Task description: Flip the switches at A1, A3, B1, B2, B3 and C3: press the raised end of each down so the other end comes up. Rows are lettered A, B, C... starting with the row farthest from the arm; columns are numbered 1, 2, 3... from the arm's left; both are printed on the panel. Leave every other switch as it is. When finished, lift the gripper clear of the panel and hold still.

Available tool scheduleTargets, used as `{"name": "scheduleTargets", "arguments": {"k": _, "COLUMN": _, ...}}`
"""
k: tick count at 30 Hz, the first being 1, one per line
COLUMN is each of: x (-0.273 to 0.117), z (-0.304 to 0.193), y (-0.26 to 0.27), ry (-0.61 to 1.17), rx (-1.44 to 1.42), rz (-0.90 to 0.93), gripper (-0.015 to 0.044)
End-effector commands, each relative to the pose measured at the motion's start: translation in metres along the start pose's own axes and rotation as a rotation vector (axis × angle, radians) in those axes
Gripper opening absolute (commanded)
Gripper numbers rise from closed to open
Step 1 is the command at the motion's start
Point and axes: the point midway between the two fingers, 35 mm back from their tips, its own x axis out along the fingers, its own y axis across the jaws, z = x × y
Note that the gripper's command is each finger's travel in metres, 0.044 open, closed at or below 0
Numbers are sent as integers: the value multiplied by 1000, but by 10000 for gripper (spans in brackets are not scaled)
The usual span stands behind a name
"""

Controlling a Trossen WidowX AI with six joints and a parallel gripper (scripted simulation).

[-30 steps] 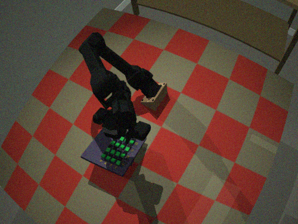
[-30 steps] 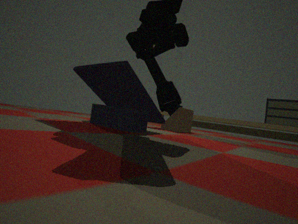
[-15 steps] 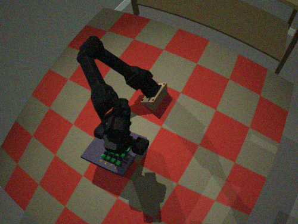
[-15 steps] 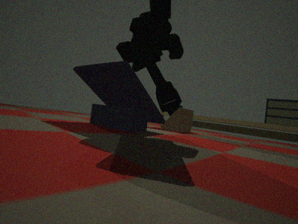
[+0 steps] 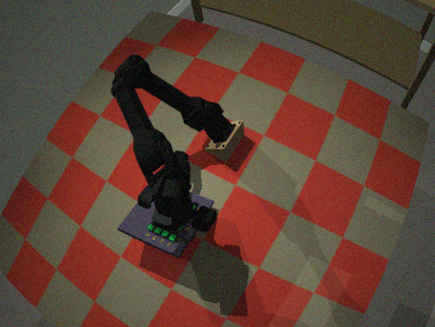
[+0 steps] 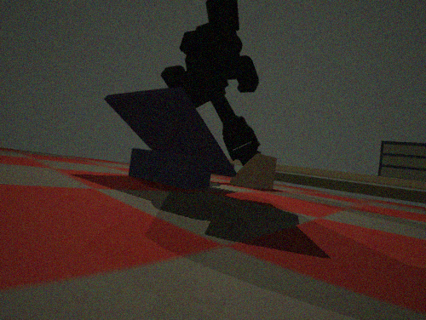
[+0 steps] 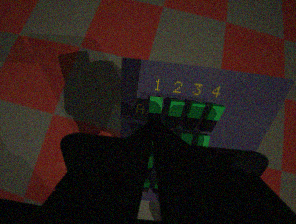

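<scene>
A checked cloth [image 5: 331, 143] of red and tan squares spreads under the whole scene, with a wooden bench [image 5: 313, 30] at its far edge. The black arm [image 5: 143, 130] folds out from its tan base block [image 5: 228, 139] and bends down over the tilted purple panel [image 5: 139, 219] (its sloped face is propped on a block, as the side view shows). The gripper [image 7: 152, 135] hangs low over the panel's near rows, its fingers pressed together with nothing between them, forming a single blunt tip for pushing.

In the wrist view, yellow numerals 1 to 4 head the columns and the letter A marks the far row, where four green switches [image 7: 156, 105] show beyond the fingertips. The closed tip sits just short of row A, roughly under column 1, with lower rows mostly hidden beneath the hand. Whether it touches a switch cannot be told.

No flip can be confirmed yet, so the work appears to be at its start. The risks lie in the tight spacing: a tip drifting sideways could catch column 2 in row A, which must stay put, or press the already lowered end and change nothing. The wide hand body could also brush the hidden rows on a steep descent.
</scene>
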Motion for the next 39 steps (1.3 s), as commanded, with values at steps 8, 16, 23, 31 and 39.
{"name": "scheduleTargets", "arguments": {"k": 8, "x": 2, "z": 0, "y": 0, "ry": -2, "rx": -7, "rz": -3, "gripper": 0}}
{"name": "scheduleTargets", "arguments": {"k": 16, "x": 2, "z": 0, "y": 0, "ry": -2, "rx": -6, "rz": -3, "gripper": 0}}
{"name": "scheduleTargets", "arguments": {"k": 23, "x": 3, "z": 0, "y": 0, "ry": -2, "rx": -6, "rz": -3, "gripper": 0}}
{"name": "scheduleTargets", "arguments": {"k": 31, "x": 4, "z": 0, "y": 0, "ry": -2, "rx": -6, "rz": -3, "gripper": 0}}
{"name": "scheduleTargets", "arguments": {"k": 39, "x": 5, "z": 0, "y": 0, "ry": -2, "rx": -6, "rz": -3, "gripper": 0}}
